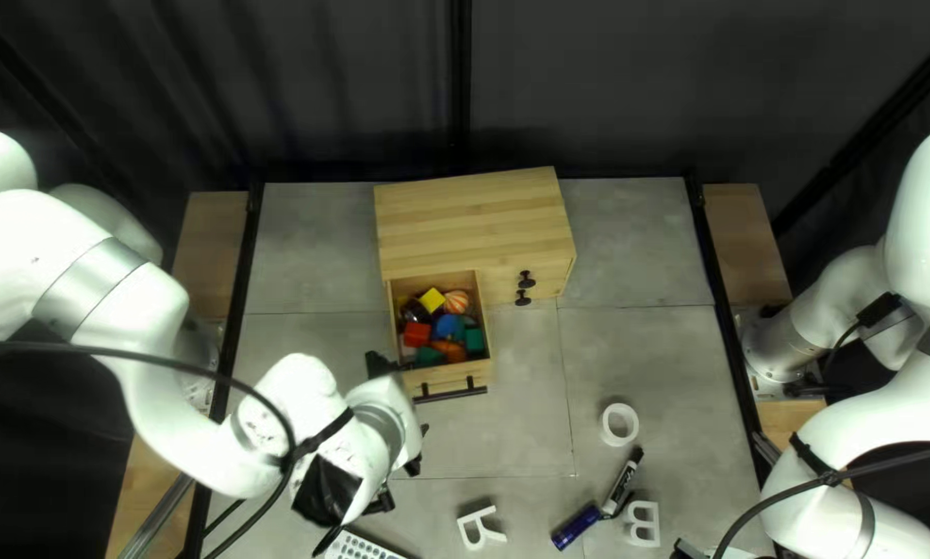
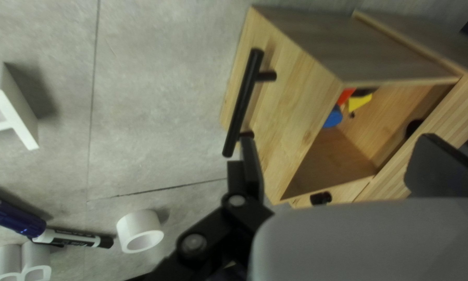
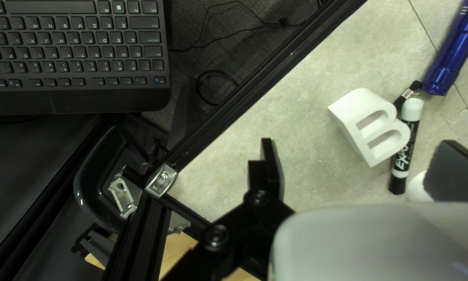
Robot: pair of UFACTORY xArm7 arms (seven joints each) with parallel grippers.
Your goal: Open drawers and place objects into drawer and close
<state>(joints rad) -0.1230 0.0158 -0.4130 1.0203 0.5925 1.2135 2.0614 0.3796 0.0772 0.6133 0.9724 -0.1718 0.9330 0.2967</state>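
The wooden cabinet [image 1: 470, 223] has its left drawer [image 1: 447, 377] pulled out, with several coloured blocks [image 1: 450, 327] inside. My left gripper [image 1: 419, 447] is just in front of that drawer. In the left wrist view my left gripper [image 2: 340, 156] stands open, one finger near an end of the black handle [image 2: 242, 104]; contact cannot be told. My right gripper [image 1: 684, 550] is at the bottom edge of the top left view; in its wrist view the right gripper [image 3: 356, 156] is open and empty, beside the white letter B [image 3: 372, 125], marker [image 3: 407, 140] and blue flashlight [image 3: 452, 52].
A white ring [image 1: 619, 424] lies right of the drawer, and a white letter R [image 1: 480, 527] nearer the table's near edge. Two black knobs [image 1: 525, 280] are on the cabinet's right front. A keyboard [image 3: 77, 52] is beyond the black table-edge rail [image 3: 254, 88].
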